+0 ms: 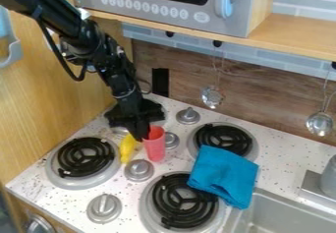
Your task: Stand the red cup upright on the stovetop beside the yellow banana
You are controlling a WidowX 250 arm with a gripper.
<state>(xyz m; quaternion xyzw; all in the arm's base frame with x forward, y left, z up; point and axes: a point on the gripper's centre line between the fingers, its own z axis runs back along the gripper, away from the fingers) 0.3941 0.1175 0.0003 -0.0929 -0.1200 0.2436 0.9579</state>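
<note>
A smooth, translucent red cup (pixel 155 147) stands upright on the speckled counter (pixel 39 177). The black gripper (pixel 140 132) is at its rim; how wide it is, or whether it grips, I can't tell. Just left of the cup lies a glossy, tapered yellow object (pixel 127 149). Right of it, a soft, folded blue cloth (pixel 226 174) drapes over parts of two coiled burners (pixel 223 137).

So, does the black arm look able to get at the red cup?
Probably yes: the claw hangs right at the red cup, and the yellow object beside it seems not to block.
</note>
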